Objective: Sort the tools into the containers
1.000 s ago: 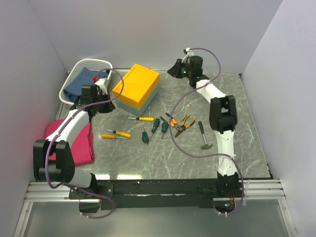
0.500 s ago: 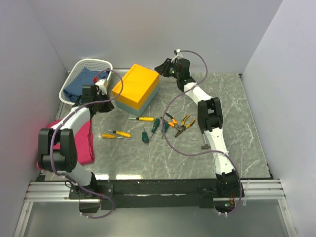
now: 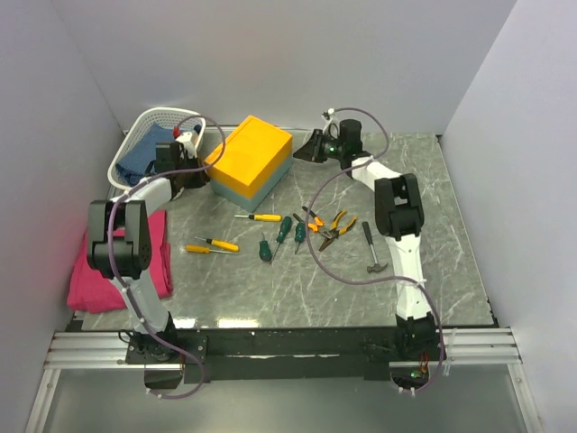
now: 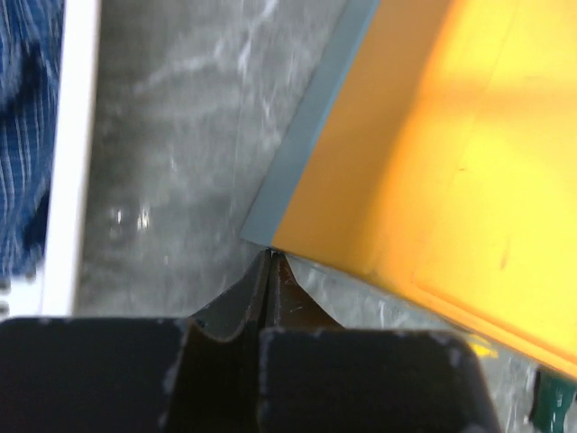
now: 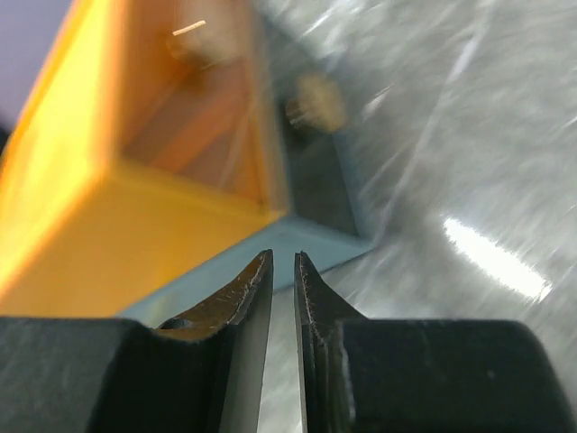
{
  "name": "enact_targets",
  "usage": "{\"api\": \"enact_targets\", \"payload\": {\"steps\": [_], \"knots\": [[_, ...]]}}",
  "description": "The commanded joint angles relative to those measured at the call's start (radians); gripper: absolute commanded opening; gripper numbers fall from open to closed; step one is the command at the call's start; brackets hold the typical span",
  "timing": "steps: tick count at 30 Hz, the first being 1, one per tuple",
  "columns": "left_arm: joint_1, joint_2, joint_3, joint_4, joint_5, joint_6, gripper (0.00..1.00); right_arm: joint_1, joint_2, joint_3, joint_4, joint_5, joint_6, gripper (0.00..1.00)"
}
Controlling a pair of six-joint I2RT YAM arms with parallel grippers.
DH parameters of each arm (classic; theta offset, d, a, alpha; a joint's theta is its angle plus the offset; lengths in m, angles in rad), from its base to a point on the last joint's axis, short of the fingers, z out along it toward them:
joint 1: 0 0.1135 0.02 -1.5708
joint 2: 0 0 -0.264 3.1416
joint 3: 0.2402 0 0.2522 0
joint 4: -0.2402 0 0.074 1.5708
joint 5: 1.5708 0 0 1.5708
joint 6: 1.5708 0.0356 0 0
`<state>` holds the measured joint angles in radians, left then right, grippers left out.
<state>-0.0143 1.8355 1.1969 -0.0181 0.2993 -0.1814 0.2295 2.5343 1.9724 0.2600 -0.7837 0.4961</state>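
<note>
The grey marbled bench [image 3: 433, 180] is closed by pale walls [image 3: 54, 135] on the left, the back and the right. Its near edge meets a black rail [image 3: 297, 343] at the bottom of the top view. The widest bare surface is at the right of that frame, beyond the hammer [image 3: 372, 248], and there is also a strip along the lower edge.

The upper left corner is crowded. The white basket [image 3: 167, 112], with a blue cloth [image 3: 144, 153] inside, stands by the left wall. The box [image 3: 251, 153] with the yellow-orange top stands just to the right of it, and only a narrow lane of bench is between them. A pink cloth [image 3: 95, 280] lies at the left edge.

The left tool [image 4: 270, 260] is in this lane. Its fingers are pressed together and hold nothing. The tips are at the blue-grey bottom corner of the box, so near that I cannot tell if they touch it.

The right tool [image 5: 283, 262] is at the upper centre, on the other side of the box, and points at it. Only a thin slit is between its fingers, with nothing in it. The box corner is just in front, apart.

In the centre, below the box and outside both containers, lie three yellow-handled screwdrivers [image 3: 257, 216], three green-handled screwdrivers [image 3: 284, 230] and the pliers [image 3: 335, 225], well apart from both arms' fingers.
</note>
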Motion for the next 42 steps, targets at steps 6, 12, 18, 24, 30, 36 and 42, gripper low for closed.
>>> {"api": "enact_targets", "payload": {"steps": [6, 12, 18, 24, 30, 36, 42], "knots": [[-0.036, 0.107, 0.178, 0.141, 0.04, -0.064, 0.01, 0.016, -0.356, -0.191, -0.105, -0.074, -0.209, 0.23], [-0.027, 0.122, 0.201, 0.101, -0.011, -0.085, 0.01, -0.038, -0.349, -0.175, -0.136, 0.055, -0.254, 0.2], [-0.018, 0.142, 0.194, 0.099, -0.022, -0.13, 0.01, -0.044, -0.266, -0.086, -0.061, 0.205, -0.191, 0.13], [-0.018, 0.119, 0.176, 0.064, -0.034, -0.112, 0.01, -0.018, -0.071, 0.164, -0.024, 0.379, -0.195, 0.13], [-0.016, 0.102, 0.184, 0.035, -0.045, -0.096, 0.01, 0.039, 0.086, 0.387, -0.001, 0.354, -0.117, 0.17], [-0.013, 0.157, 0.254, 0.047, -0.063, -0.086, 0.01, 0.067, 0.041, 0.271, -0.005, 0.108, -0.027, 0.12], [-0.027, 0.214, 0.346, 0.089, -0.025, -0.089, 0.01, 0.057, -0.094, 0.085, -0.07, 0.0, -0.053, 0.09]]}}
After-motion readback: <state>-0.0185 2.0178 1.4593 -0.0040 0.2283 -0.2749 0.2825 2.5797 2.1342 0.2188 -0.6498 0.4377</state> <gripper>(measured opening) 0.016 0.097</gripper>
